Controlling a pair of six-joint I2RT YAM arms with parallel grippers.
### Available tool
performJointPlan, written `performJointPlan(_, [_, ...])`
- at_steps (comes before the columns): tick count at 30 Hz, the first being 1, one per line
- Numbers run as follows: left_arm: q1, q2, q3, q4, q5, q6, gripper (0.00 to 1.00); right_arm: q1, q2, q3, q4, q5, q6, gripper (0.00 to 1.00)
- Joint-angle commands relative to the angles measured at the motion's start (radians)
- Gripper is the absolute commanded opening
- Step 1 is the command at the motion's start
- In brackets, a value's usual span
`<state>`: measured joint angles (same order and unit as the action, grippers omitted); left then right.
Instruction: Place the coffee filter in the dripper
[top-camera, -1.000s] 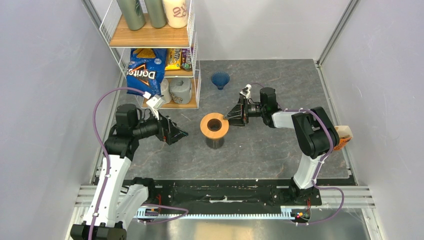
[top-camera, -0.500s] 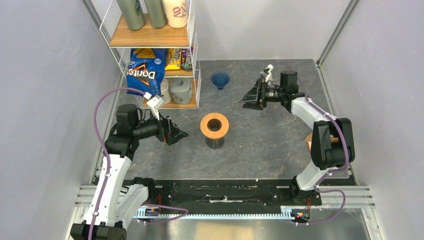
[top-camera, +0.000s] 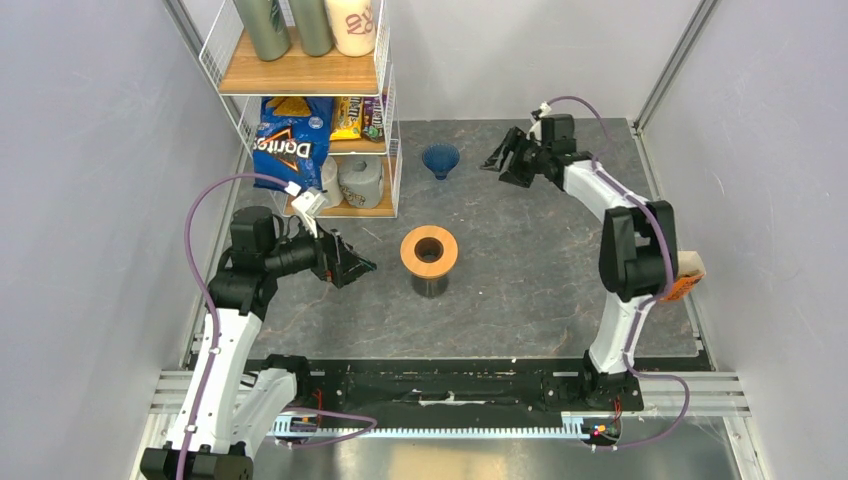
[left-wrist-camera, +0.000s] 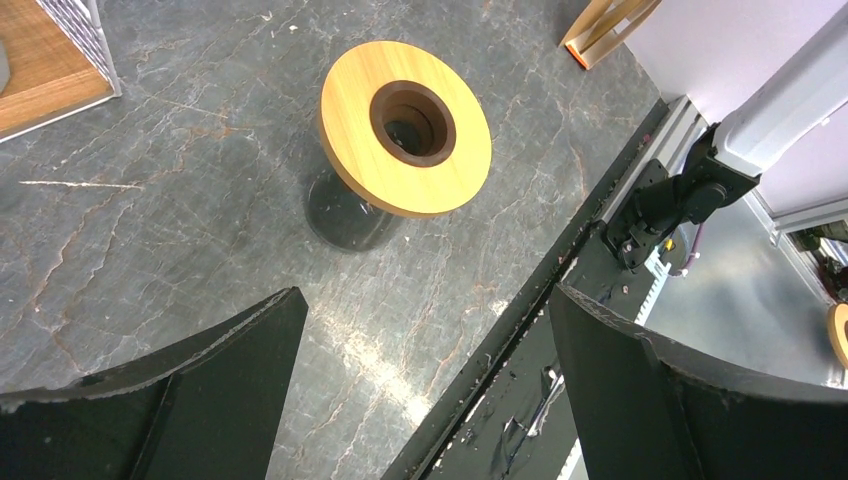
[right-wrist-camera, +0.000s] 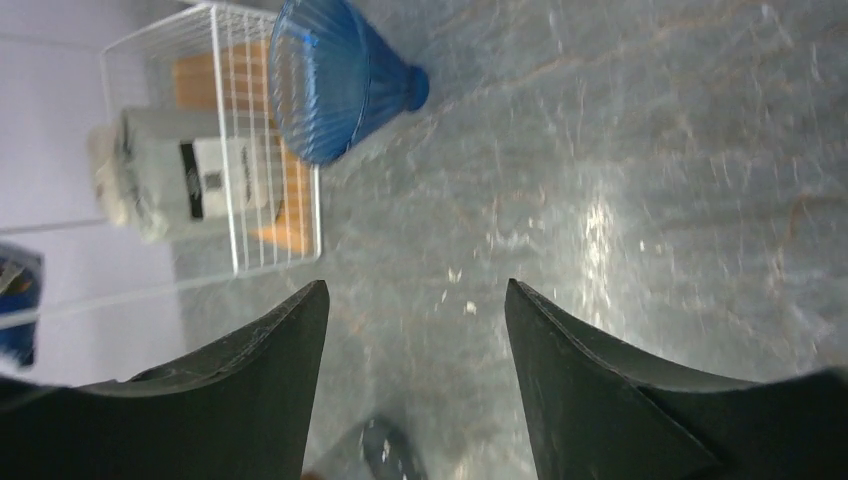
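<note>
Right jaws (apart, empty) now off the ring (top-camera: 410, 251), near the coffee filter

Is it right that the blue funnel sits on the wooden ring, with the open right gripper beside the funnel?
Not quite. The blue funnel is not on the wooden ring; it is on the table near the wire shelf, as the top view shows. The open right gripper is beside the funnel.
</note>
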<state>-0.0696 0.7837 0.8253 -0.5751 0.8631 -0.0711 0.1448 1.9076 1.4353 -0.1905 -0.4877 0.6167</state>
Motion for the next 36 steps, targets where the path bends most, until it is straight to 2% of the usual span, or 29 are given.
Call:
performJointPlan(1, [-0.001, 0.006, 0.050, 0.003, -0.007, -0.019, 1.00, 0.075, 0.095, 0.167, -0.027, 0.236, -0.025, 0.71])
performJointPlan(14, [-0.002, 0.011, 0.040, -0.020, -0.016, 0.014, 1.00, 0.144, 0.303, 0.403, -0.015, 0.297, -0.076, 0.65])
performJointPlan(24, [-0.003, 0.015, 0.037, -0.035, -0.018, 0.029, 1.00, 0.164, 0.387, 0.485, -0.031, 0.300, -0.097, 0.62])
performJointPlan(28, [-0.002, 0.020, 0.037, -0.035, -0.019, 0.031, 1.00, 0.174, 0.424, 0.525, -0.046, 0.301, -0.111, 0.58])
performJointPlan(36, [-0.002, 0.021, 0.037, -0.043, -0.024, 0.045, 1.00, 0.176, 0.462, 0.565, -0.067, 0.309, -0.104, 0.45])
